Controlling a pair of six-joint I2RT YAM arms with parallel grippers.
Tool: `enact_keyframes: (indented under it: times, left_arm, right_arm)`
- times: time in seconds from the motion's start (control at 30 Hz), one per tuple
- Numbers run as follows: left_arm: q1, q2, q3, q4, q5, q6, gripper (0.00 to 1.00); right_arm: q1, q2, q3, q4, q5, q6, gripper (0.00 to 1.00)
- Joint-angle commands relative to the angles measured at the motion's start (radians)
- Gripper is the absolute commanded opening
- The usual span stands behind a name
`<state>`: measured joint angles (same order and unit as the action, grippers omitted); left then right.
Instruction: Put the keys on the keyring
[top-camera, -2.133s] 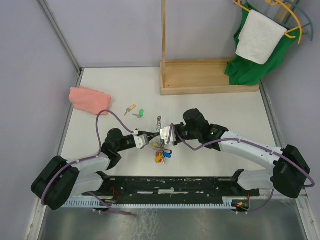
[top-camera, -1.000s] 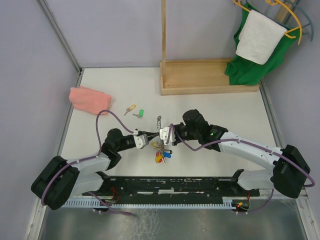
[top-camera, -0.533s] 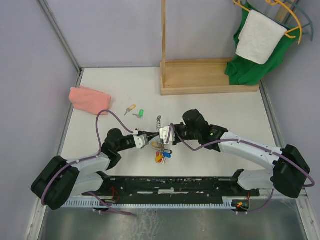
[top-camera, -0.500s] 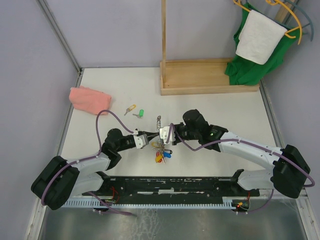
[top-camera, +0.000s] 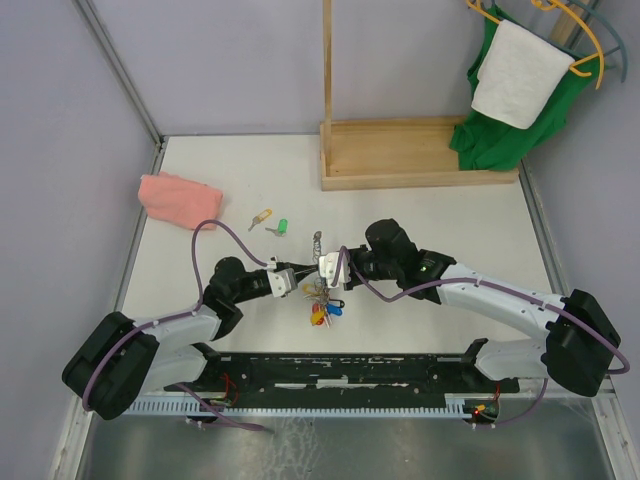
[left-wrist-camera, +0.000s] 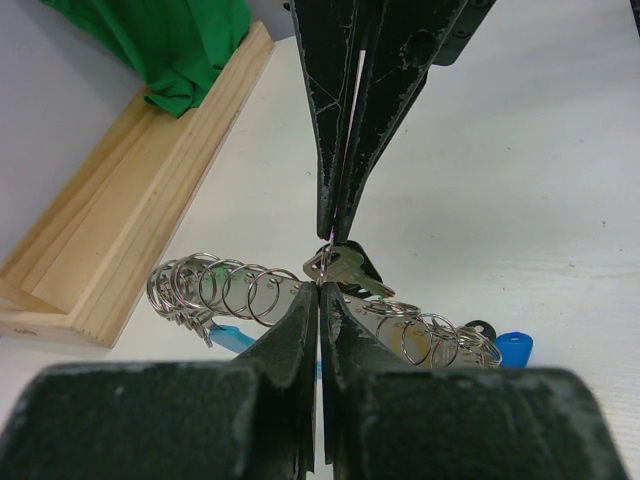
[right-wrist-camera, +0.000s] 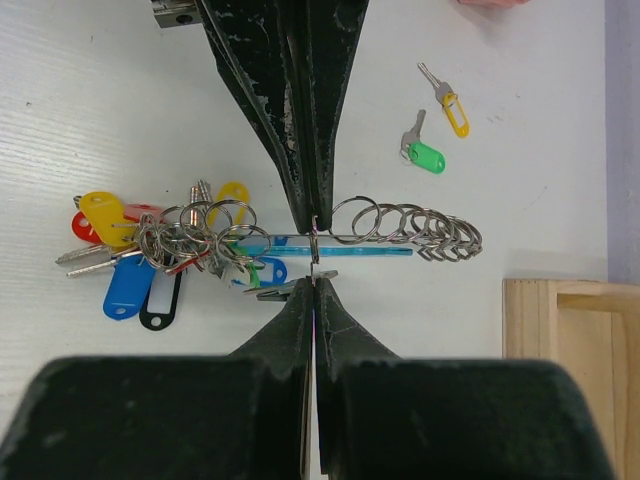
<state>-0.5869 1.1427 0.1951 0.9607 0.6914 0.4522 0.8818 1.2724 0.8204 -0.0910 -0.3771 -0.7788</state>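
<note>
A white counter (top-camera: 420, 215), walled in grey, was pictured from above. A wooden rack (top-camera: 420, 152) hung with green and white cloths stood at one o'clock, and a pink cloth (top-camera: 178, 200) lay at ten o'clock.

The keyring (top-camera: 318, 288) was laid toward the six o'clock edge, between the two arms, with its coloured tags bunched on its six o'clock side. The left fingers (left-wrist-camera: 298, 318) were pressed together on a small separate ring, held up above the counter. The right fingers (left-wrist-camera: 335, 150) were met tip to tip with them from twelve o'clock in the left wrist view. They too were closed, at the head of a silver key (left-wrist-camera: 350, 272). Whether that key or the small ring itself was pinched could not be told.

A yellow-headed key (top-camera: 261, 216) and a green-headed key (top-camera: 281, 227) were left loose on the counter at ten o'clock of the ring, near each other.

A threading step was judged to be in hand, with the task unfinished. The next move was thought to call for the small ring to be held steady by the left fingers while the key's eye was worked along the wire. After that, the two loose keys would have to be fetched.
</note>
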Motion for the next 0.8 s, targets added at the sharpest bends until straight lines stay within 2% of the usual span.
enact_keyframes:
  times: [0.0, 0.77]
  left_arm:
    - [-0.004, -0.017, 0.010, 0.084, 0.019, -0.007, 0.03]
    - [-0.004, -0.018, 0.012, 0.078, 0.022, -0.011, 0.03]
  right_arm:
    - [0.005, -0.025, 0.000, 0.024, 0.018, 0.007, 0.01]
    - [0.005, -0.023, 0.011, 0.013, -0.016, 0.025, 0.01]
